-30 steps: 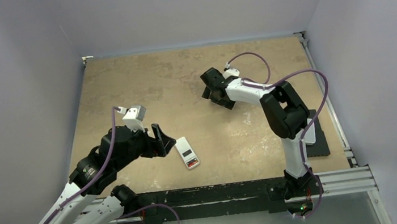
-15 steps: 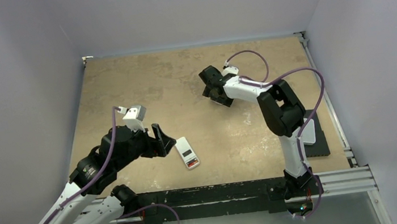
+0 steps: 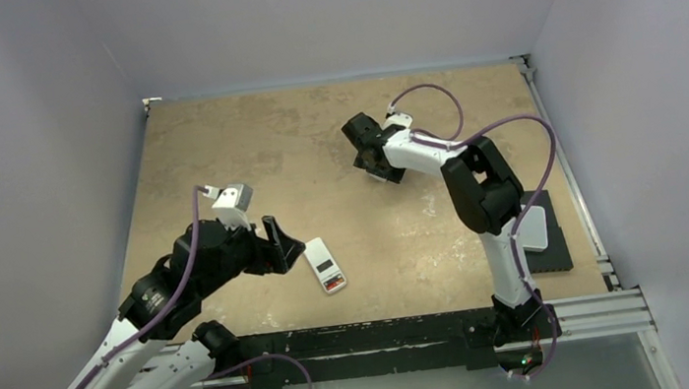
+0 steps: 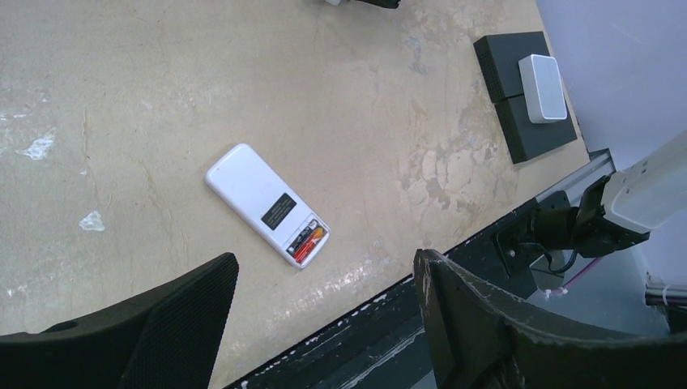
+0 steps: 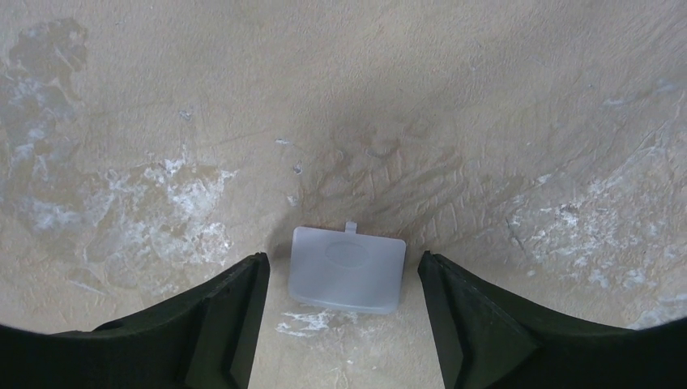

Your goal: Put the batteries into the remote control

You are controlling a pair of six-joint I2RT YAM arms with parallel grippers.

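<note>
Seemingly the loading itself is done. We see the remote (image 4: 267, 204) lying flat on the worktop (image 4: 364, 97), plain white back up. Red batteries (image 4: 306, 241) lie side by side in its opened end; we make out two, though they show small. A small dark label (image 4: 278, 212) sits on the back just next to them. We judge that what is left is to close the remote up, and that the step in hand is fetching the cover (image 5: 347, 279).

The cover is a small pale square with a little tab on one edge. It lies flat well beyond the remote, farther from the arms' bases and off to its right. Our right claw (image 5: 342, 261) hangs over it with jaws apart, one to each side with a gap showing at each, so nothing is gripped. Our left claw (image 4: 324, 271) hovers just left of the remote, jaws apart too and empty.

Next, we think, the right claw must pinch the thin cover by its edges without skating it over the worktop. It must then carry it across to the remote and set it over the opened end. The left claw may need to steady the remote, which looks light and could slide.
</note>
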